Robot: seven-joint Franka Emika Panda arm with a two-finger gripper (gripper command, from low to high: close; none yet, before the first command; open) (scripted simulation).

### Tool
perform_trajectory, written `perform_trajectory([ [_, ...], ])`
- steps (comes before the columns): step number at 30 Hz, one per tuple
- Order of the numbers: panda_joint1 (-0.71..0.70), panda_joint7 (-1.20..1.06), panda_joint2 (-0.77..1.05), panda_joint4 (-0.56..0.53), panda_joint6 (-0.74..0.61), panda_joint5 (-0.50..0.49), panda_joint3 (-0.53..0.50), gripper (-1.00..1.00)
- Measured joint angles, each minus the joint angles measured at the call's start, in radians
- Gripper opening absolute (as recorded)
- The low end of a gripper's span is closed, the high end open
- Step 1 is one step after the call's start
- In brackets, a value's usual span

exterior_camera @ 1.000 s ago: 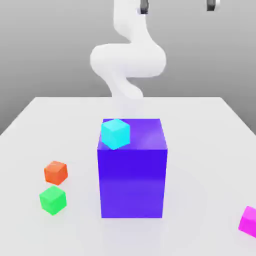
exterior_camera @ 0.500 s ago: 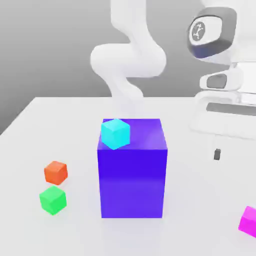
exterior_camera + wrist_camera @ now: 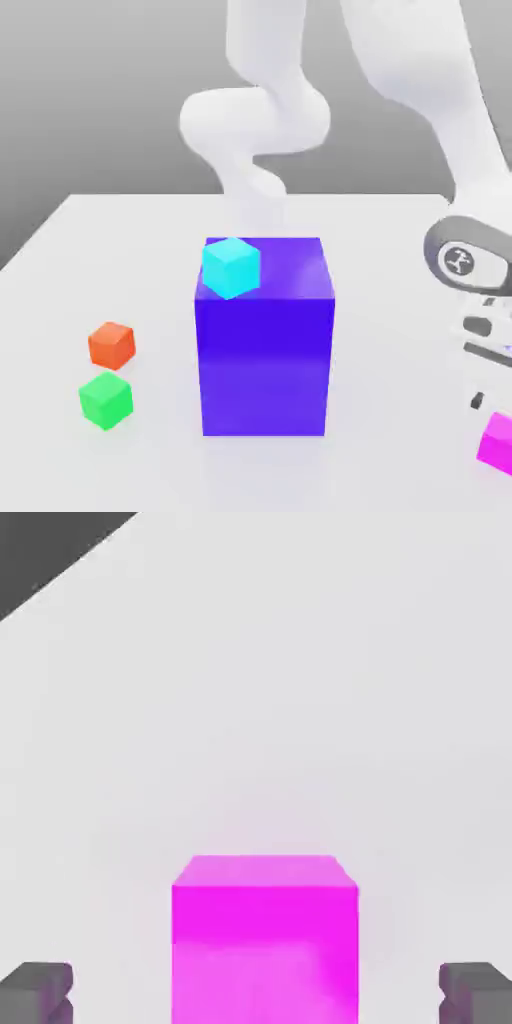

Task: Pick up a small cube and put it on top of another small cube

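Note:
The small magenta cube [image 3: 497, 441] rests on the white table at the exterior view's right edge, partly cut off. My gripper [image 3: 497, 402] hangs just above it; one dark fingertip [image 3: 478, 401] shows beside the cube. In the hand view the magenta cube [image 3: 264, 937] sits between my two dark fingertips [image 3: 36, 992], which stand wide apart with clear gaps on both sides, so the gripper [image 3: 258, 994] is open and touches nothing. The small green cube [image 3: 106, 399] lies on the table at the exterior view's left, near the front.
A big blue-purple block [image 3: 264, 335] stands mid-table with a small cyan cube [image 3: 231, 266] on its top corner. A small orange-red cube [image 3: 111, 344] sits just behind the green one. The white arm [image 3: 256, 120] rises behind the block.
My hand has come down from high above the table to just over the magenta cube at the exterior view's right. The fingers stayed open. No cube has moved.

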Motion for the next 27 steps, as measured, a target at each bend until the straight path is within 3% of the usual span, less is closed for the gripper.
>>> perform_trajectory([
  [6, 0.008, 0.006, 0.012, 0.003, 0.011, -0.008, -0.009, -1.00],
  [12, -0.088, -0.088, -0.138, -0.038, -0.105, 0.116, 0.098, -1.00],
  [27, -0.437, -0.332, -0.129, -0.028, -0.239, 0.322, 0.001, -1.00],
])
